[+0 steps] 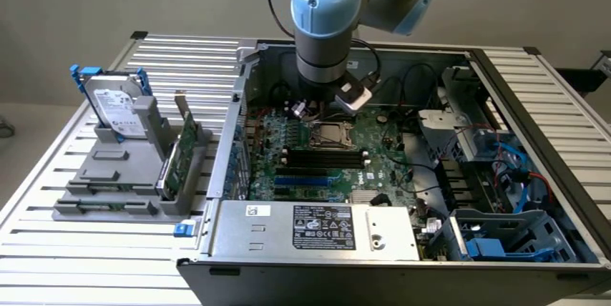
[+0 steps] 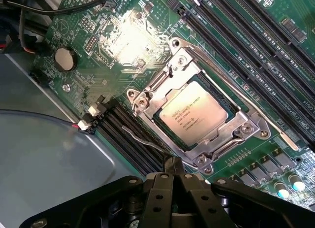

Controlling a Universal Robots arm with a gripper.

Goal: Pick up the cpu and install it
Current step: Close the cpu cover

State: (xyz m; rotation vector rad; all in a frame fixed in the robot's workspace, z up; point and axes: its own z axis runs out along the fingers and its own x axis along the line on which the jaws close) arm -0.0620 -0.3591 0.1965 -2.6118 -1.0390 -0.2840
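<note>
Several lines of dark print are carried on the silvery lid of the cpu, too fine to be read with certainty, and a white label is borne by the hard drive at the exterior view's left. The arm is held upright over the open computer case, its wrist pointed down at the motherboard. The jaws of the gripper are pressed together on nothing, and the cpu is seated flat inside the socket frame, near the fingertips but apart from them.

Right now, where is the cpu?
The cpu lies in the metal socket frame on the green motherboard, close to the gripper. In the exterior view it sits mid-case, beside the black memory slots.
</note>
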